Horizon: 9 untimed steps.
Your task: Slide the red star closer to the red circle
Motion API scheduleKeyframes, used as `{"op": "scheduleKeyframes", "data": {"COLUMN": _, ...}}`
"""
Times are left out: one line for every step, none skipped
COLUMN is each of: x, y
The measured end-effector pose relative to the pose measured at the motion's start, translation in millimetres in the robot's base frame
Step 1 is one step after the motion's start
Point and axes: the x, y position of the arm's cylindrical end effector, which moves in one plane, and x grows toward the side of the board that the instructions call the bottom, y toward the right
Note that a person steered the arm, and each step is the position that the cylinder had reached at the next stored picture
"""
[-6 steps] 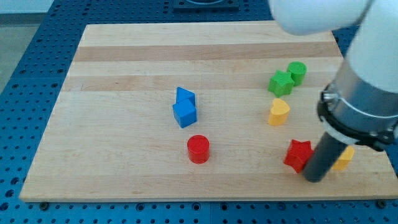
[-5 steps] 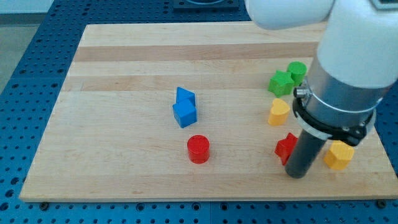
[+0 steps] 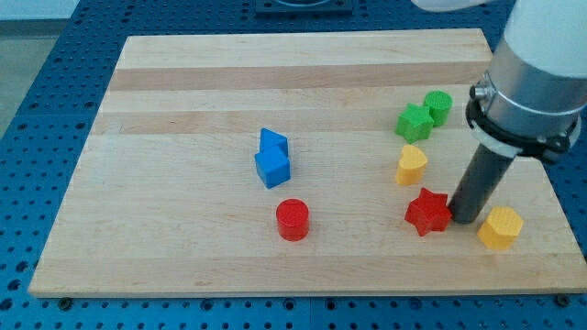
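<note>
Rod tip at the red star's right edge on the wooden board (image 3: 183, 82).

From the view's left: two blue blocks (image 3: 272, 159) touching, shapes unclear; the red circle (image 3: 293, 220) below them; bare wood between it and the red star (image 3: 428, 212). Above the star sit a yellow heart-like block (image 3: 411, 165), a green star (image 3: 414, 122) and a green cylinder (image 3: 438, 107). My tip (image 3: 463, 220) touches the star's right side, holding nothing; a yellow block (image 3: 500, 227) lies just right. The arm is cut off above.

The arm (image 3: 537, 55) runs off the view's top and right — its upper part unseen.
</note>
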Motion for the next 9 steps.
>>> {"op": "scheduleKeyframes", "data": {"x": -5.7, "y": -14.9}}
{"op": "scheduleKeyframes", "data": {"x": 18.5, "y": -34.0}}
{"op": "scheduleKeyframes", "data": {"x": 40.8, "y": -44.4}}
{"op": "scheduleKeyframes", "data": {"x": 47.0, "y": -67.3}}
{"op": "scheduleKeyframes", "data": {"x": 43.3, "y": -75.4}}
{"op": "scheduleKeyframes", "data": {"x": 29.8, "y": -75.4}}
{"op": "scheduleKeyframes", "data": {"x": 15.2, "y": -75.4}}
{"op": "scheduleKeyframes", "data": {"x": -0.5, "y": -75.4}}
{"op": "scheduleKeyframes", "data": {"x": -10.5, "y": -80.0}}
